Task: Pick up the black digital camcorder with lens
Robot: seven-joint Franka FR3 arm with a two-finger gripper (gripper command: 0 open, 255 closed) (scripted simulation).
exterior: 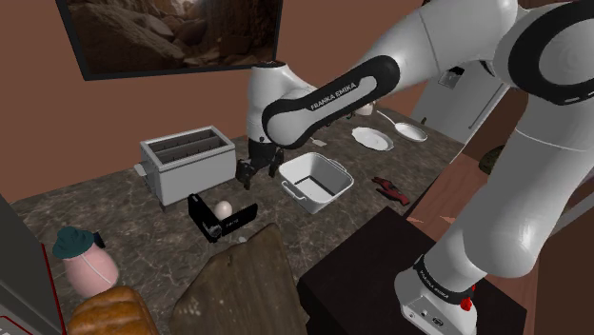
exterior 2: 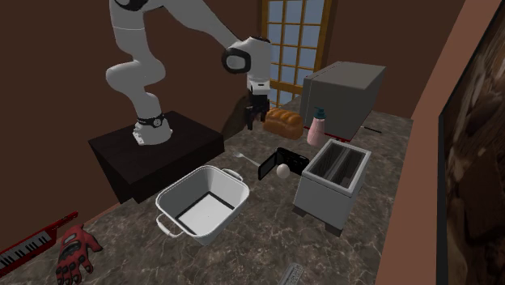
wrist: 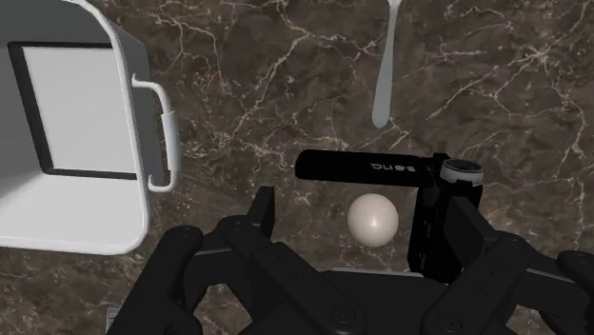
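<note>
Shoulder view: your black camcorder (exterior: 236,218) lies on the marble worktop (exterior: 114,205), just beside a pale egg (exterior: 223,207). Second exterior view: the jaws hang apart, well clear of that egg. Wrist view: the camcorder sits beyond the egg, ungrasped.

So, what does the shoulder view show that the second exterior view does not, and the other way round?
Shoulder view, not the second exterior: a white plate and a pan, at its upper right. Second exterior, not the shoulder: a paned window and a red keyboard, at its lower left. Both: the black camcorder, the egg beside it, the toaster and the white tub.
</note>
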